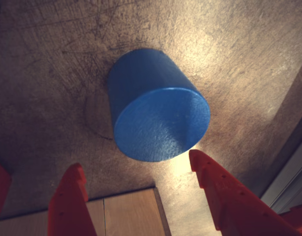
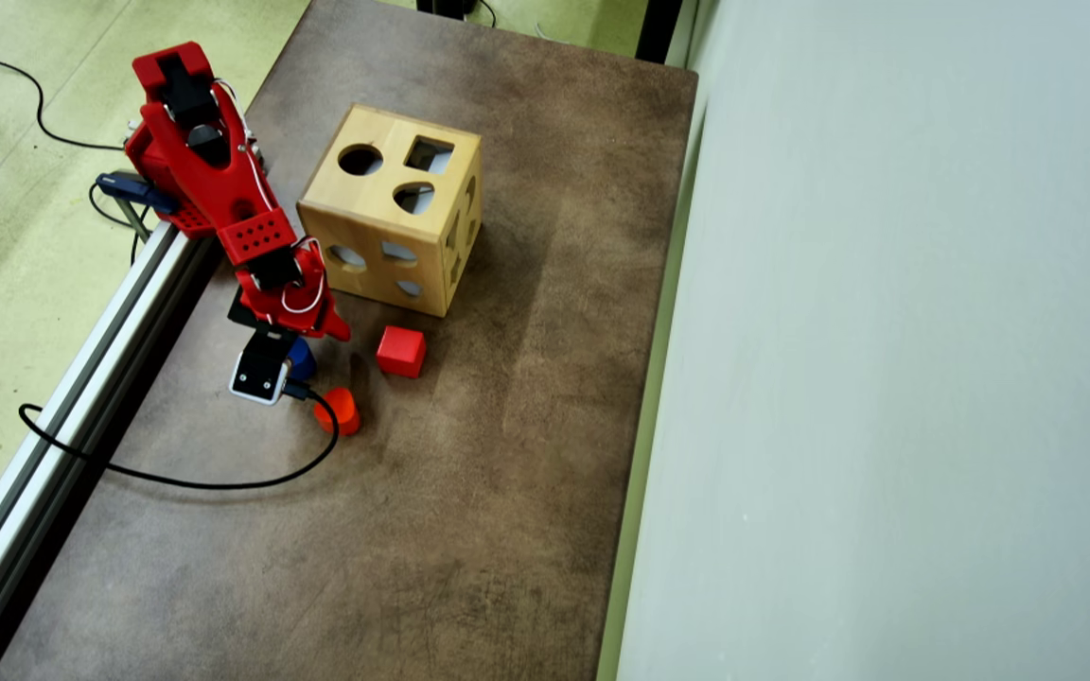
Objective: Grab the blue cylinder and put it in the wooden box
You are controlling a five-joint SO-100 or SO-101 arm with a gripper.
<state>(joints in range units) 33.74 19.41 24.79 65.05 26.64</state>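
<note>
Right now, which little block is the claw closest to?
The blue cylinder, partly hidden under the claw in the overhead view. The red cube and orange-red block sit farther away.

The wrist view is dim, warm-tinted and grainy, with glare on the brown table (image 1: 225,64); the overhead view is evenly bright and sharp.

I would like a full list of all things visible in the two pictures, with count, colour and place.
blue cylinder block: 1, dark blue, on the table under the gripper
red cube block: 1, red, in front of the box in the overhead view
orange-red rounded block: 1, beside the black cable
wooden box with shaped holes: 1, light wood, next to the arm
black cable: 1, across the table
brown table: 1
gripper: 1, red, open, fingers apart near the cylinder
</note>
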